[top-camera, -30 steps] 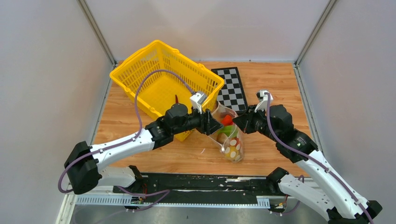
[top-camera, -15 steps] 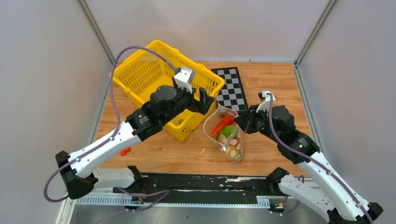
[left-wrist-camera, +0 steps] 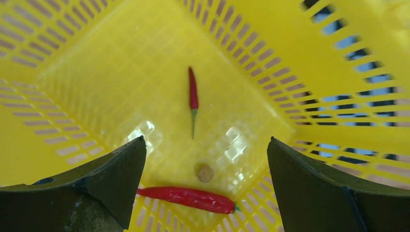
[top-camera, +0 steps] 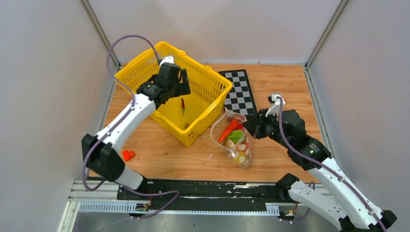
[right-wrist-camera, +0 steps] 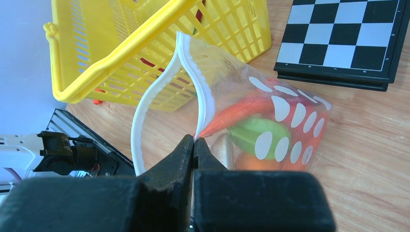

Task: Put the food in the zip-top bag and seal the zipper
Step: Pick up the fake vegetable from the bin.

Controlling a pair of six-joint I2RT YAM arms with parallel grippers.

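two chilies [left-wrist-camera: 186,198], one ball [left-wrist-camera: 204,172], one basket [left-wrist-camera: 300,53]

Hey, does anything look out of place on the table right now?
A small red block lies alone on the table near the left arm, apart from the basket and bag. Nothing looks spilled or damaged.

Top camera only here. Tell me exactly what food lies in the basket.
Observer: Left wrist view shows two red chilies, a far chili and a near chili, plus a brown ball, on the basket floor.
Operator: Check the right grip.
Observer: The right gripper is shut on the zipper at one lip of the bag; the other lip bows away, mouth gaping.
Operator: Report the left jaws.
Observer: The left gripper hangs wide open and empty over the ball.
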